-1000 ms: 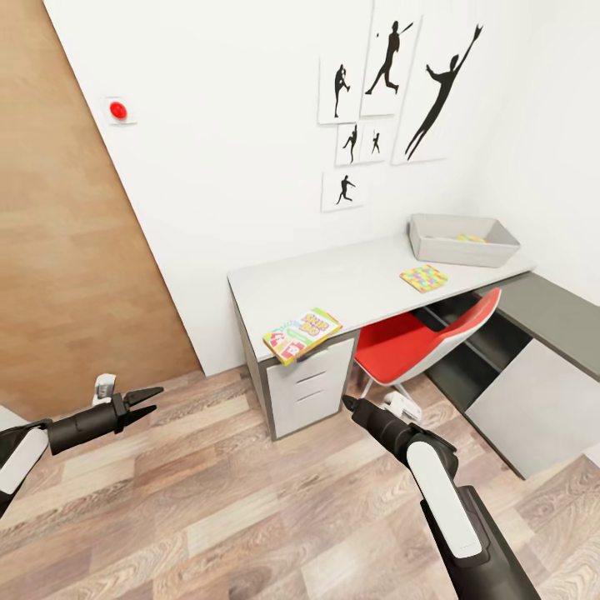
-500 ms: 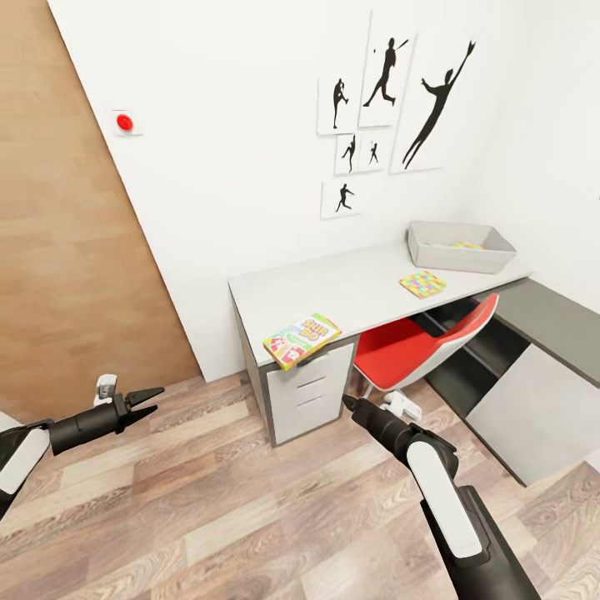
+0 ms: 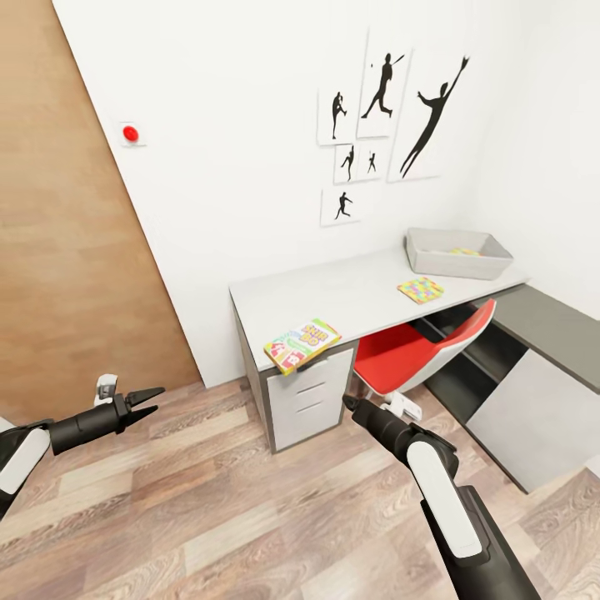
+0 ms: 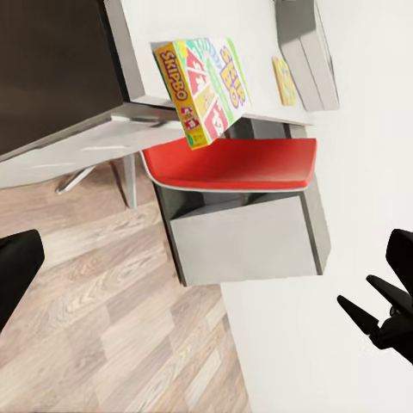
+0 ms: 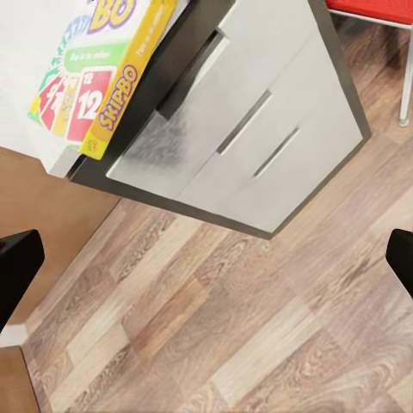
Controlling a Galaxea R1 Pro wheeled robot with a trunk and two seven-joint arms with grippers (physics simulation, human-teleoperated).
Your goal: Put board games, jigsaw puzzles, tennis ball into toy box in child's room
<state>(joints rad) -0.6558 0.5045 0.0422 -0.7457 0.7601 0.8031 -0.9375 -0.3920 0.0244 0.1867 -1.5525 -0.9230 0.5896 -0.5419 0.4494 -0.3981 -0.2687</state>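
The Skip-Bo board game (image 3: 302,343) lies flat on the near front edge of the desk (image 3: 350,287), above the drawer unit (image 3: 310,398), and one corner of it hangs a little over the edge. Further along the desk lies one jigsaw puzzle (image 3: 420,290), apart from the game and just in front of the toy box (image 3: 454,253). The toy box stands at the far end of the desk, near the wall corner, and a small coloured patch inside it may be the second puzzle; it is too small to be sure. I cannot find the tennis ball.

Compared with one second ago, the whole picture has shifted: the desk, the box and the wall pictures (image 3: 386,125) now sit a little differently, so the head or base has moved, not the things. The game and puzzle keep their places on the desk. I judge that the robot is on its way to the desk, with the game as the nearest thing to take.

The left pincer (image 3: 148,397) has its fingers apart and holds nothing. The right pincer (image 3: 351,404) points toward the drawer unit; its wrist view suggests the fingers are apart, also with nothing between them. A red chair (image 3: 417,347) stands under the desk.
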